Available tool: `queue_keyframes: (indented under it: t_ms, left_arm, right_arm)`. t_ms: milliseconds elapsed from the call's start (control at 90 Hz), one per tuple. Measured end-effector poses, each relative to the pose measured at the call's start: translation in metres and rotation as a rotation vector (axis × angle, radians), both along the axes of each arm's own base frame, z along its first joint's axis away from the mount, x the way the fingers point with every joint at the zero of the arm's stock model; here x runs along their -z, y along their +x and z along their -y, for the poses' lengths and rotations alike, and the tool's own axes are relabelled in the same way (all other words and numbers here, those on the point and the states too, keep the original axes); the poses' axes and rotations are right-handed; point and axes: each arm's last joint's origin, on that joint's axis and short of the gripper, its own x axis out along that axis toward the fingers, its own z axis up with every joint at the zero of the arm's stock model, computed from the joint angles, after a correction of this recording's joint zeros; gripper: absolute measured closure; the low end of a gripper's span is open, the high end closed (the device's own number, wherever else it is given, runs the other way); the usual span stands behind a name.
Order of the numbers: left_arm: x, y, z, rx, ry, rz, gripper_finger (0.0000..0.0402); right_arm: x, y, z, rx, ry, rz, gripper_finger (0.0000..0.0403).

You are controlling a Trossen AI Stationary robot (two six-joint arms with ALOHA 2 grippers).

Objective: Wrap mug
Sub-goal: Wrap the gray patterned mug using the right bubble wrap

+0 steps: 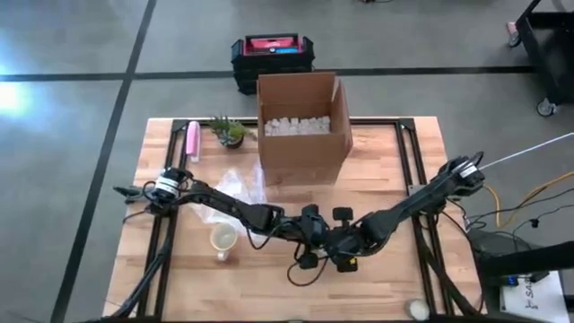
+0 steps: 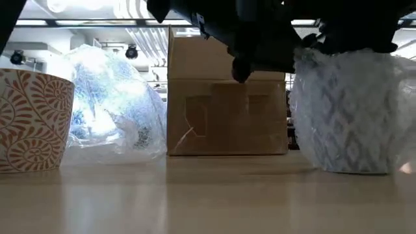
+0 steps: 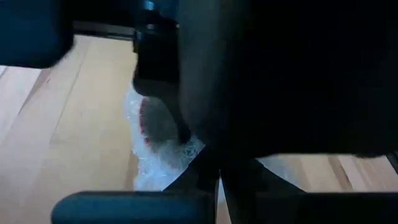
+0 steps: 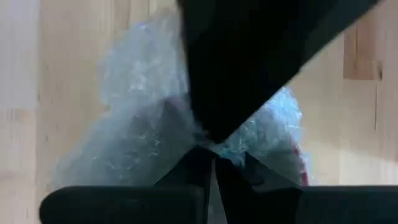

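A mug wrapped in bubble wrap (image 2: 351,110) stands on its base on the wooden table (image 1: 386,170), near the front middle. In the high view both grippers hide it. My left gripper (image 3: 217,179) and my right gripper (image 4: 212,167) meet over it, tip to tip, each shut on the wrap. A bare mug with an orange leaf pattern (image 1: 222,240) stands upright to the left. A loose heap of bubble wrap (image 1: 239,185) lies behind it. My left gripper pinches the bubble wrap (image 3: 177,158) on top of the wrapped mug between its two fingers, coming from the table's left and slanting down. One layer or several, I cannot tell. The mug stands on the table. My right gripper pinches a gathered bit of the bubble wrap (image 4: 177,140) on top of the wrapped mug between its two fingers, coming from the table's right and slanting down. The left arm's dark body hides the wrap just beyond the fingertips.
An open cardboard box (image 1: 303,126) with white filling stands at the far middle. A pink object (image 1: 191,139) and a small plant (image 1: 230,131) lie at the far left. A black and red toolbox (image 1: 272,54) sits on the floor behind the table.
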Motion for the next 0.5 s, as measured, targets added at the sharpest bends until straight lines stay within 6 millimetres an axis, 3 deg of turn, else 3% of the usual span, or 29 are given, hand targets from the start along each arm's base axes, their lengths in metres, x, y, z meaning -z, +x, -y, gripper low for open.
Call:
queue_keyframes:
  t_ms: [233,500]
  left_arm:
    - [-0.023,-0.007,-0.001,0.004,-0.003,0.04,0.0401]
    - [-0.004,-0.022,-0.006,0.003,0.065,-0.216,0.0401]
  right_arm:
    - [-0.01,0.001,-0.001,-0.005,0.024,0.034,0.0396]
    - [-0.013,0.0,0.0,-0.004,0.013,0.051,0.0396]
